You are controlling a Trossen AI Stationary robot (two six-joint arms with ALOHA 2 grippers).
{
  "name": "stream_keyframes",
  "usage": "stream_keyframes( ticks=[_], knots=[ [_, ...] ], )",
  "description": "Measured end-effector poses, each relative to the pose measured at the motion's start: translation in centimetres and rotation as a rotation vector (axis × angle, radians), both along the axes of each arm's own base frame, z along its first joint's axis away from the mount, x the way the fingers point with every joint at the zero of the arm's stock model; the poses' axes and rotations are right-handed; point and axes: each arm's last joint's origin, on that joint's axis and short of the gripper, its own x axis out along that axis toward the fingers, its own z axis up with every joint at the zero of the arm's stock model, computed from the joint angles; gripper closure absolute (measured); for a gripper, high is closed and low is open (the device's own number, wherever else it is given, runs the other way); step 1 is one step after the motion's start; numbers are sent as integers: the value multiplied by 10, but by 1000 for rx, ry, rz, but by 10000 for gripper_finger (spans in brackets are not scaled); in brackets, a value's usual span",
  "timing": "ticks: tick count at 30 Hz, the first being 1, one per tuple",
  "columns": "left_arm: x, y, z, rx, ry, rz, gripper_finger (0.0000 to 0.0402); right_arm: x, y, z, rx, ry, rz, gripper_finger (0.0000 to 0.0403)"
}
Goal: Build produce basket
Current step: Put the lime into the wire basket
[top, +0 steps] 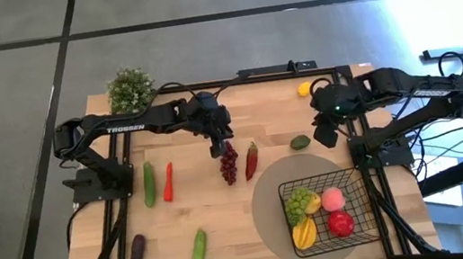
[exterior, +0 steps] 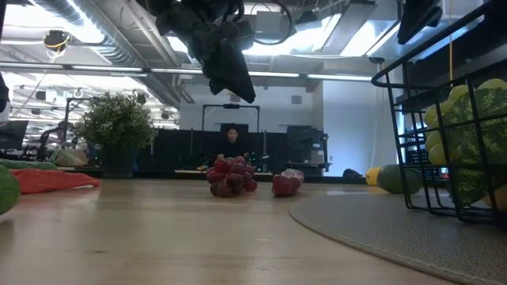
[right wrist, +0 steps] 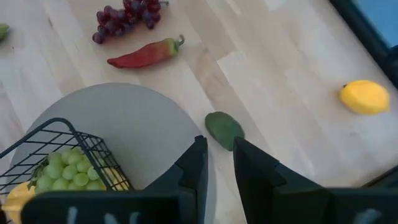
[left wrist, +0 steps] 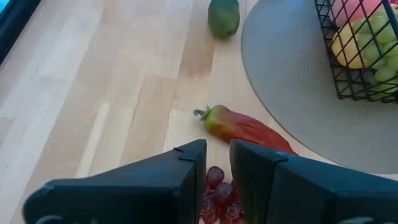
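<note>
The black wire basket (top: pixel 361 197) stands on a round grey mat (top: pixel 269 206) at the near right. It holds green grapes (top: pixel 299 200), a pink peach (top: pixel 333 198), a red apple (top: pixel 341 222) and a yellow fruit (top: pixel 303 234). Dark red grapes (top: pixel 229 164) and a red chili (top: pixel 251 159) lie on the wood mid-table. My left gripper (top: pixel 218 146) hangs well above the grapes (left wrist: pixel 217 193), its fingers a narrow gap apart and holding nothing. My right gripper (top: pixel 327 137) hovers beside a green avocado (right wrist: pixel 224 129), likewise narrowly open with nothing between its fingers.
A lemon (top: pixel 304 89) lies at the far right and a potted plant (top: pixel 129 89) at the far left corner. On the left lie a cucumber (top: pixel 148 185) and a long red pepper. An eggplant (top: pixel 137 254) and a second cucumber (top: pixel 197 249) lie near the front edge.
</note>
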Motion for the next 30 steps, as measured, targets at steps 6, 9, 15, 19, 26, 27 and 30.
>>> stream_keyframes(
  ticks=[6, 9, 15, 19, 26, 27, 30],
  knots=[
    [0, 0, 0, 0, 0, 0, 341, 11, 0, -17, 30, 45, -18, 334],
    [0, 0, 0, 1, 1, 0, 341, 15, 0, -23, 22, 74, -2, 334],
    [0, 0, 0, 1, 1, 1, 341, 23, -1, -27, 20, 70, -77, 334],
    [0, 0, 0, 0, 1, 1, 341, 24, 0, -28, 16, 72, -49, 333],
    [0, 0, 0, 0, 1, 1, 341, 26, 0, -27, 30, 55, -6, 286],
    [0, 0, 0, 0, 1, 1, 341, 26, 0, -27, 31, 58, -6, 274],
    [0, 0, 0, 0, 0, 1, 341, 26, 0, -27, 31, 62, -5, 235]
  ],
)
